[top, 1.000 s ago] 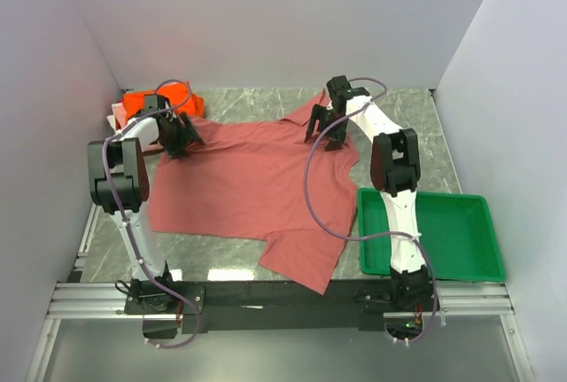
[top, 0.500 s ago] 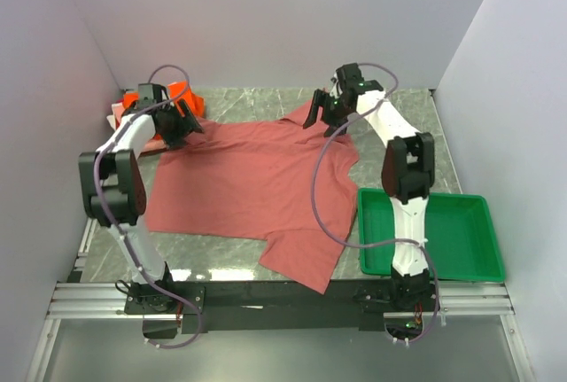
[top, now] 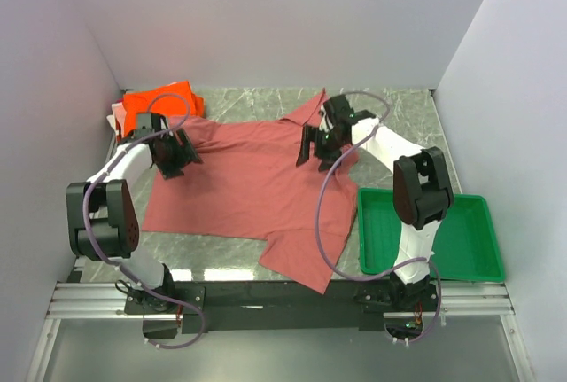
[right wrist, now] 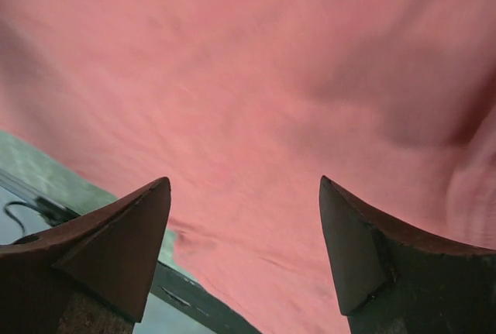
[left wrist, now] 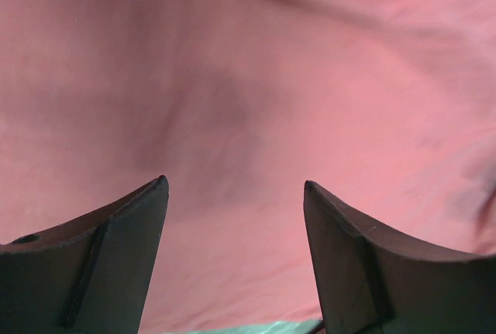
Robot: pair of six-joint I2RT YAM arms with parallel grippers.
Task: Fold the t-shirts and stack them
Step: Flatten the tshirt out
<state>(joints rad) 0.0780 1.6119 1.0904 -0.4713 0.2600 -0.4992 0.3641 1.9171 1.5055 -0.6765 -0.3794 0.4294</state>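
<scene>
A large brick-red t-shirt (top: 248,183) lies spread flat on the marble table, one sleeve hanging toward the front edge. It fills the left wrist view (left wrist: 256,101) and the right wrist view (right wrist: 294,94). My left gripper (top: 174,153) is open and empty just above the shirt's upper left part. My right gripper (top: 321,144) is open and empty above the shirt's upper right part, near the collar. A folded bright orange t-shirt (top: 159,100) lies at the back left on pale pink and white ones (top: 115,119).
A green plastic tray (top: 431,236) stands at the front right, beside the shirt's right edge. Walls close in the table on the left, back and right. The black front rail (top: 266,293) runs along the near edge.
Both grippers have moved from the back of the table toward me and now hover over the red shirt's upper corners. The shirt itself has barely shifted.
</scene>
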